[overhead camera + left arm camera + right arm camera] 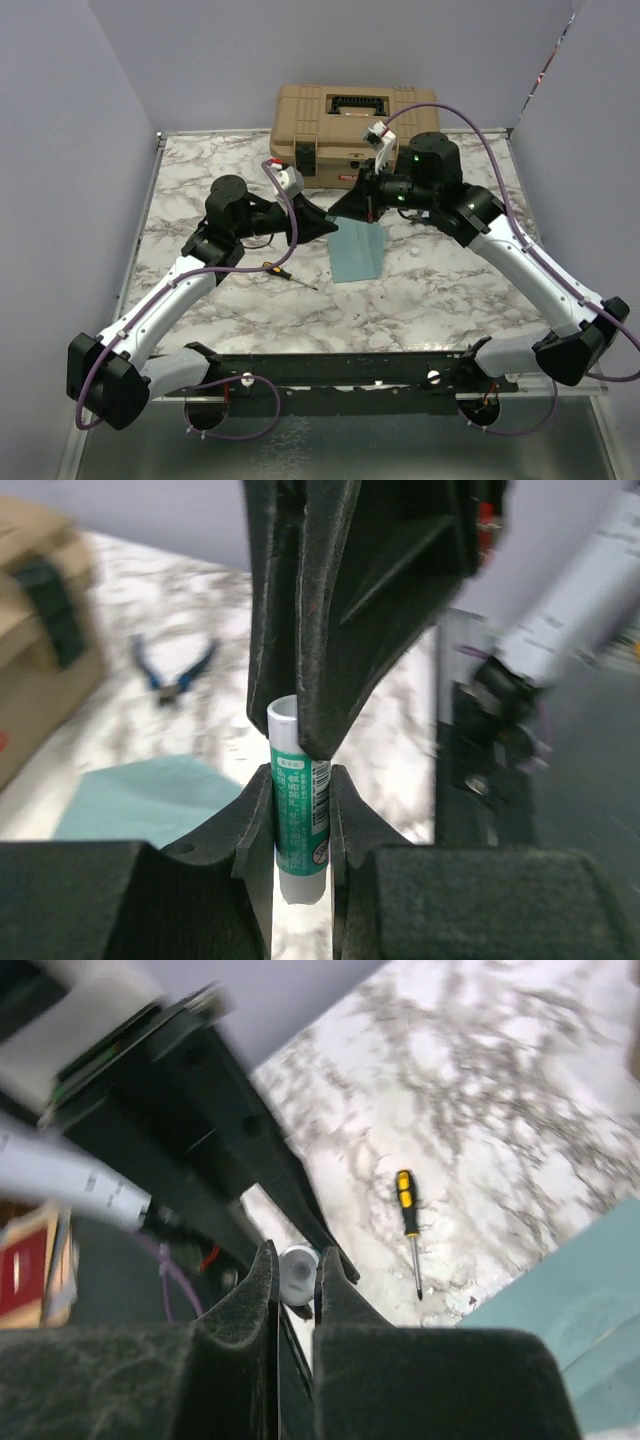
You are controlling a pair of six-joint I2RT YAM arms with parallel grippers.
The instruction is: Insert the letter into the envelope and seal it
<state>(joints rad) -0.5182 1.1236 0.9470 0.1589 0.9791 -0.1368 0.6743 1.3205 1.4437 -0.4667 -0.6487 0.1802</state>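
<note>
Both arms meet over the marble table [440, 300]. My left gripper [300, 778] is clamped on the green body of a glue stick [297, 825], and my right gripper [297, 1265] looks pinched on its white end. The envelope [358, 255] lies flat just beneath them, long axis running near to far. Its far end is hidden, so I cannot tell where the flap points. I judge it light, limp and apt to slide: pin it flat or take an edge. The letter shows in no view.

light: even, bright, soft shadows | top view: sharp | wrist views: motion-blurred backgrounds
</note>
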